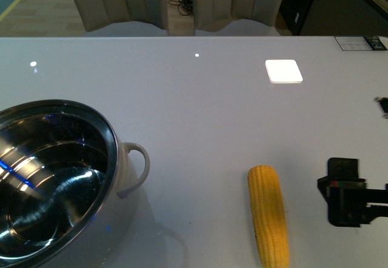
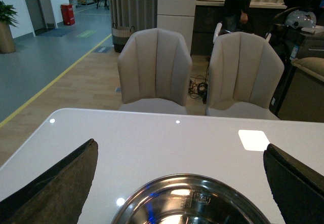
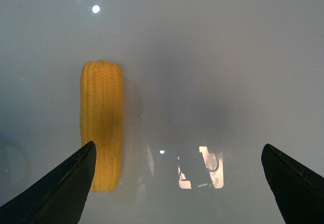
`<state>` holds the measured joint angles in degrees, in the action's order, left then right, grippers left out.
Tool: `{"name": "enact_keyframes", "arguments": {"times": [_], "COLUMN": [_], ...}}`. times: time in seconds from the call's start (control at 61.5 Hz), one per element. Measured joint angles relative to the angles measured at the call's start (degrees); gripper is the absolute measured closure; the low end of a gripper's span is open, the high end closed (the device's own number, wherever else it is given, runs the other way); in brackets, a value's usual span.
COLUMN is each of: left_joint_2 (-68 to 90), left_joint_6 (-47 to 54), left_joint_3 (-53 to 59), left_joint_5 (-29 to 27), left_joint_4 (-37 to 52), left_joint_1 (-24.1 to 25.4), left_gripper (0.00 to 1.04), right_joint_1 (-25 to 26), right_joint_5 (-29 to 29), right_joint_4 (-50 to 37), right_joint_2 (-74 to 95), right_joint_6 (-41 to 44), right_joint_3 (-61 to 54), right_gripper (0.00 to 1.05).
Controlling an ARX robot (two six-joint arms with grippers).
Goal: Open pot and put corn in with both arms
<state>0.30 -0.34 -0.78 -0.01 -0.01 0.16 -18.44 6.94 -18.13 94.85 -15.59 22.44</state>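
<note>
Pot: The pot [image 1: 113,150] is closest to me, low on my left. It has no lid on. I can look right down into its shiny inside, and there is nothing in it.
Handle: The cream handle [image 1: 145,162] sticks out on the side that faces the corn.
Corn: The corn [image 1: 268,216] lies flat on the table, well apart from the pot, on my right. Its long way points away from me.
Right pincer: The right pincer [image 3: 178,145] is spread wide and holds nothing. It hangs over the table just beside the corn and does not touch it. The corn sits close to one finger, not in the middle of the gap.
Left pincer: The left pincer [image 2: 179,148] is spread wide too, with nothing in it. It hangs above the pot's near rim.
Table: The table [image 1: 182,98] is white and shiny.
Bright patch: A bright patch [image 1: 284,71] of light shines farther back on the table.
Chairs: Two pale chairs [image 2: 157,67] stand behind the far edge.
Lid: I cannot find it in any view.
Done: I think the opening part is finished.
Left to do: I need to move over the corn, pinch it, carry it to the pot and drop it in.
</note>
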Motion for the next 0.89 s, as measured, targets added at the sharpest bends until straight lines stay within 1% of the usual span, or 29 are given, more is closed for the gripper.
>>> {"name": "enact_keyframes", "arguments": {"times": [0.114, 0.358, 0.569, 0.894], "left_joint_2": [0.00, 0.00, 0.00, 0.00], "left_joint_6": [0.00, 0.00, 0.00, 0.00], "left_joint_3": [0.00, 0.00, 0.00, 0.00], "left_joint_5": [0.00, 0.00, 0.02, 0.00], "left_joint_4": [0.00, 0.00, 0.00, 0.00], "left_joint_1": [0.00, 0.00, -0.02, 0.00], "left_gripper": [0.07, 0.07, 0.07, 0.07], "right_joint_1": [-1.53, -5.01, -6.95, -8.39], "right_joint_5": [-1.64, -1.84, -1.62, -2.51], "right_joint_4": [-3.17, -5.42, -4.98, -4.33], "right_joint_2": [8.48, 19.93, 24.76, 27.54], "right_joint_6": [0.31, 0.85, 1.44, 1.42], "right_joint_3": [3.26, 9.90, 12.83, 12.90], "right_gripper": [0.09, 0.09, 0.09, 0.09]}}
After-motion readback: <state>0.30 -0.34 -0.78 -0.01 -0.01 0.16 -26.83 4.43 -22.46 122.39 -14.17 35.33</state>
